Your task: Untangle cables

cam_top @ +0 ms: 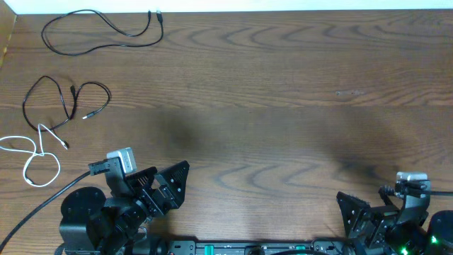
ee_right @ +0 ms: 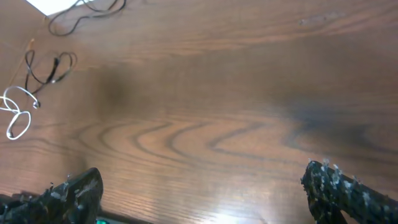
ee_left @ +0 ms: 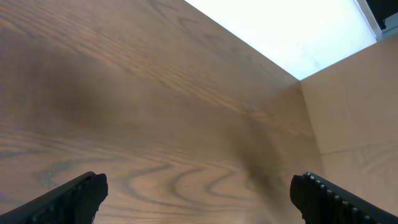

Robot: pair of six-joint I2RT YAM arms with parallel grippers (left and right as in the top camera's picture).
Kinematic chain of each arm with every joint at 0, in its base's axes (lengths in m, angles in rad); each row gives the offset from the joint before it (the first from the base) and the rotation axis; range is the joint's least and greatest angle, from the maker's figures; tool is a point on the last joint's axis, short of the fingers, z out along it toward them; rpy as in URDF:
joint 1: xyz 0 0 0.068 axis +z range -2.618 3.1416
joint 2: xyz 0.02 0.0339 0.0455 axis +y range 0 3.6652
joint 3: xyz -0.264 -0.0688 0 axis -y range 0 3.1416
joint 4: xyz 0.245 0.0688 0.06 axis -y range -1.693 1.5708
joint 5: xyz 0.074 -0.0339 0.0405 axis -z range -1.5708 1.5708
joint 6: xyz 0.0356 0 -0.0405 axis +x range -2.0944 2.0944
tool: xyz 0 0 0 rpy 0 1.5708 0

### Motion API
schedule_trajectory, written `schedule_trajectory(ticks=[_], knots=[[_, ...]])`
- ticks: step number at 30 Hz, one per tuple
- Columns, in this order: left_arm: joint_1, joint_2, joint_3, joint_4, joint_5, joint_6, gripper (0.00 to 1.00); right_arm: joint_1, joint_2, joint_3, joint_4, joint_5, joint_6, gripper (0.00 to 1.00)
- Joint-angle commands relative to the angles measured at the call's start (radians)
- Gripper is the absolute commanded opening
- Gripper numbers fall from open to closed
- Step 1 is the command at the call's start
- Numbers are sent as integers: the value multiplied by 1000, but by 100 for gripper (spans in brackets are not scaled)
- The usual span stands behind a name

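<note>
Three cables lie apart along the table's left side. One black cable [cam_top: 126,34] is spread in a long loop at the far left corner. A second black cable [cam_top: 73,93] curls below it, and the white cable [cam_top: 27,174] loops nearest the front, its upper bend touching that black cable's lower end. The right wrist view shows them at its upper left: black cable [ee_right: 68,28], black cable [ee_right: 55,65], white cable [ee_right: 18,90]. My left gripper [cam_top: 164,183] [ee_left: 199,193] and right gripper [cam_top: 361,212] [ee_right: 202,186] are open at the front edge, holding nothing.
The brown wooden table [cam_top: 283,106] stretches from the cables to the right edge. A light board [ee_left: 348,112] stands at the table's side in the left wrist view. Thick black arm leads run off the front left [cam_top: 35,209].
</note>
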Motion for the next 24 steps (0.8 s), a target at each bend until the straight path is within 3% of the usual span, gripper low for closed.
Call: schedule_trajectory(ticks=[1, 12, 18, 24], knots=[[-5, 3, 12, 0, -2, 24, 100, 6, -2, 3, -14, 11, -14, 99], [-5, 3, 12, 0, -2, 24, 100, 6, -3, -18, 15, 127, -84, 99], [-5, 3, 12, 0, -2, 24, 100, -56, -85, -263, 383, 123, -286, 99], [-5, 3, 12, 0, -2, 24, 100, -111, -230, -585, 744, 123, -350, 99]])
